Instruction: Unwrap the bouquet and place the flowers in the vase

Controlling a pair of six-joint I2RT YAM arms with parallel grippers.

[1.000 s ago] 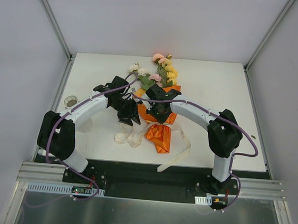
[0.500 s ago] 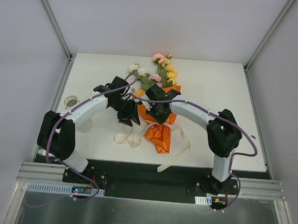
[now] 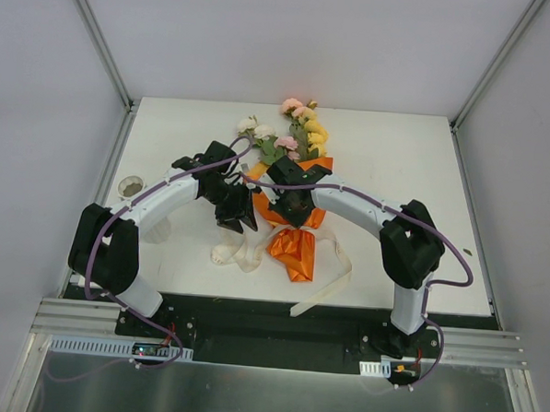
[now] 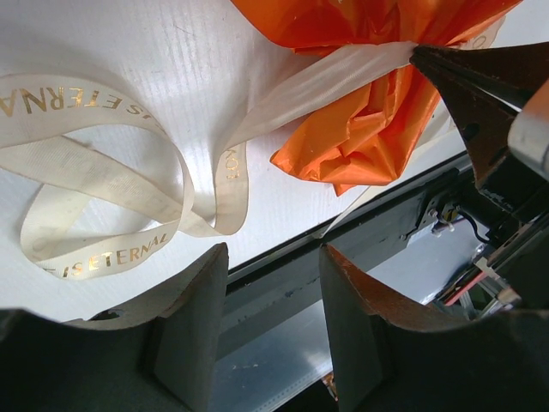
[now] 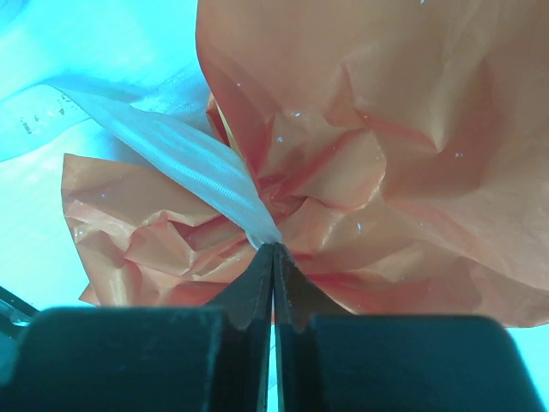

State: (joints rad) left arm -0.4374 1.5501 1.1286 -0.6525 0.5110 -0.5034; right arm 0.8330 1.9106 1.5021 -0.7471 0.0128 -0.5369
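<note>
Nearest the arm bases, loose lengths of the cream ribbon (image 3: pixel 331 275) are seen lying on the white table (image 3: pixel 415 176). One strand trails toward the near edge on the right, and a loop printed with gold lettering is coiled on the left. Between these strands the bouquet (image 3: pixel 294 246) is laid flat, its crumpled tail end pointing near. The orange paper (image 5: pixel 386 129) is gathered into a tight waist just beyond that tail.

Over this waist the two arms are brought close together. The right gripper (image 5: pixel 273 251) is shown with its jaws pressed fully together, and a strand of the ribbon is pinched at the very tips, right where it meets the gathered paper. The left gripper (image 4: pixel 274 257) is held roughly half open with nothing between its fingers. It is poised above the table just left of the bouquet, over the coiled loop.

Farther back, the flowers (image 3: pixel 293 133) are seen spreading out of the paper cone, with pink, cream and yellow heads pointing toward the far edge. The vase (image 3: pixel 130 187) is set by the left edge of the table, well apart from the bouquet, its round mouth seen from above
</note>
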